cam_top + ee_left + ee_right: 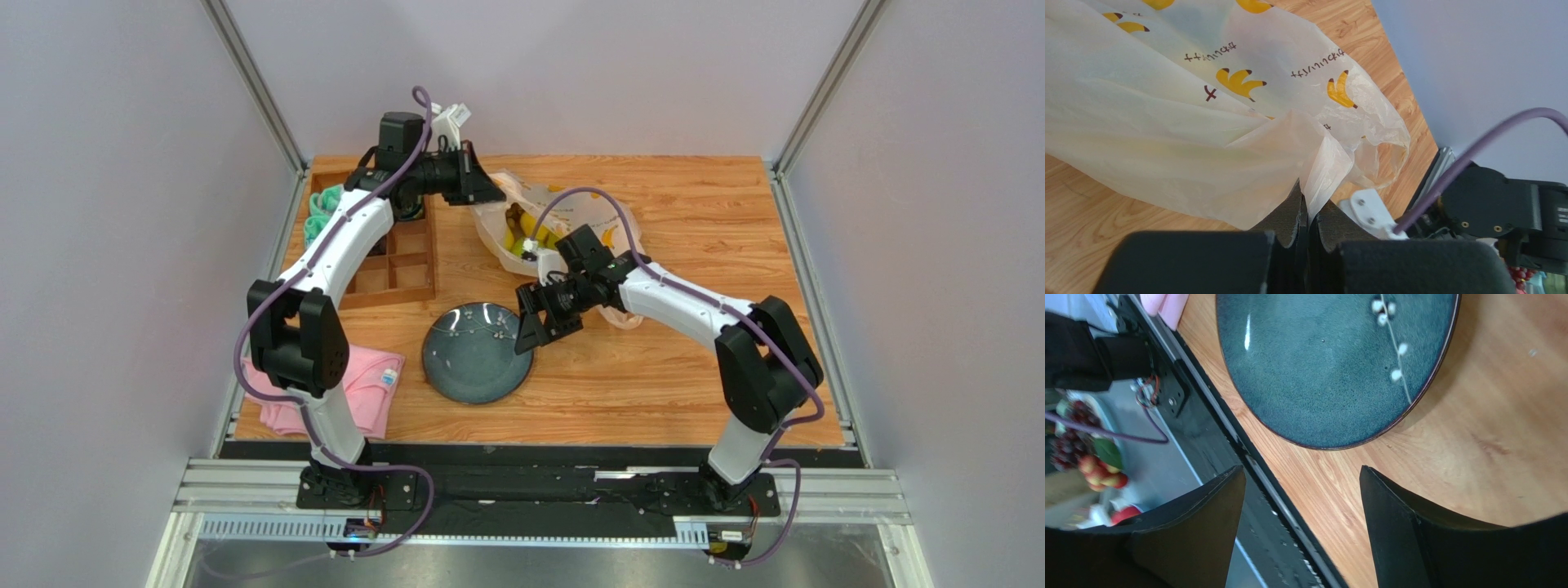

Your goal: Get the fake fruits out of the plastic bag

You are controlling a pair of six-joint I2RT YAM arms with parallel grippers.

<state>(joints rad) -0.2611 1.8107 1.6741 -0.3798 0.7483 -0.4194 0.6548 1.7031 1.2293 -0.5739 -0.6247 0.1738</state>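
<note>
The plastic bag (548, 228) lies on the far middle of the table (687, 368), and the coming move turns on where it sits from the free tool: it is behind the right gripper (531, 324), away toward the back wall and slightly right, with the right forearm crossing over its near edge. That gripper points the other way, toward the near left, with its fingers spread and nothing between them, hanging just beside the right rim of the dark teal plate (472, 361). The left gripper (481, 184) is at the bag's far left end, its pads pressed together on a folded lip of the film (1315, 177) and holding that end raised, so the bag's long axis runs from there down and right toward the right arm, which looks the nearer arm to the bag's body. The bag is thin, crinkled, cream-white and translucent, printed with small yellow bananas. Yellow and dark shapes show through it, and the yellow ones can be read as fake fruits.
</note>
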